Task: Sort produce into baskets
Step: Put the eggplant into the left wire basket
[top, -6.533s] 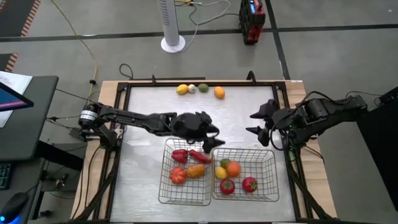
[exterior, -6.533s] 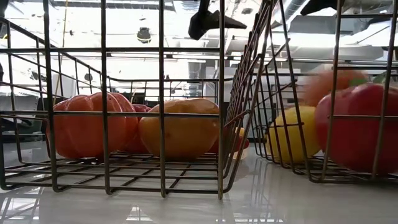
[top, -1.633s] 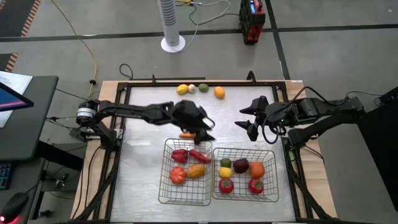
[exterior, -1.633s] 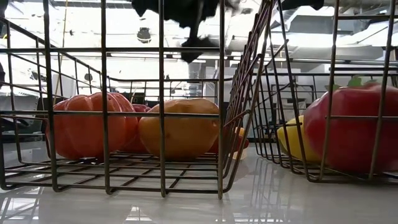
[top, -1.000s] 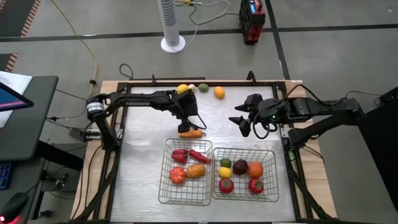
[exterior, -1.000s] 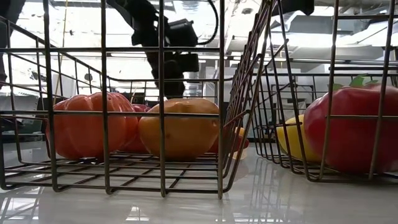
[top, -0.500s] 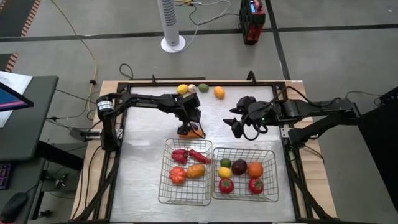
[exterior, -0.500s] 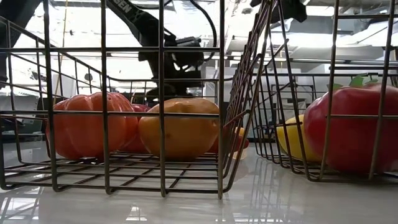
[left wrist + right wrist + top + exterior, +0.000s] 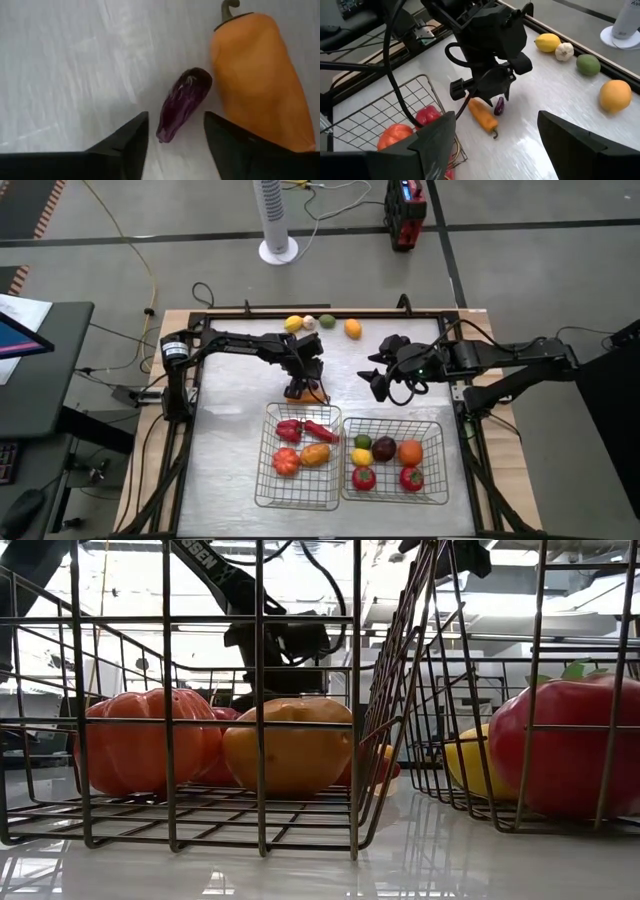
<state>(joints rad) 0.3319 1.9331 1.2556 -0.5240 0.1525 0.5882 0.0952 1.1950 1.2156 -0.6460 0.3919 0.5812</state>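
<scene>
Seen from above, a metal tabletop holds two wire baskets side by side at its near edge. The left basket [image 9: 298, 450] contains red and orange vegetables; the right basket [image 9: 392, 458] holds round fruit.

The left gripper [image 9: 172, 131] hangs low over the middle of the table, fingers spread to either side of a small dark purple eggplant [image 9: 183, 103]. An orange pepper [image 9: 257, 80] lies just beside the eggplant, apparently touching it.

The step in hand looks like picking up the eggplant. To do it well, the fingers should drop squarely astride its narrow body and close across the width, with the finger on the pepper's side slipping into the thin seam without nudging the pepper.

The right gripper [image 9: 496, 136] waits above the table's right half, fingers wide apart and holding nothing.

Four more pieces sit in a row along the far edge: a lemon [image 9: 292, 324], a garlic bulb [image 9: 309, 323], a lime [image 9: 327, 321] and an orange [image 9: 352, 329]. Only the orange pepper lies between the left gripper and the baskets, so a lift straight up and a short carry toward the near edge has open room, provided the load clears the basket rim.
</scene>
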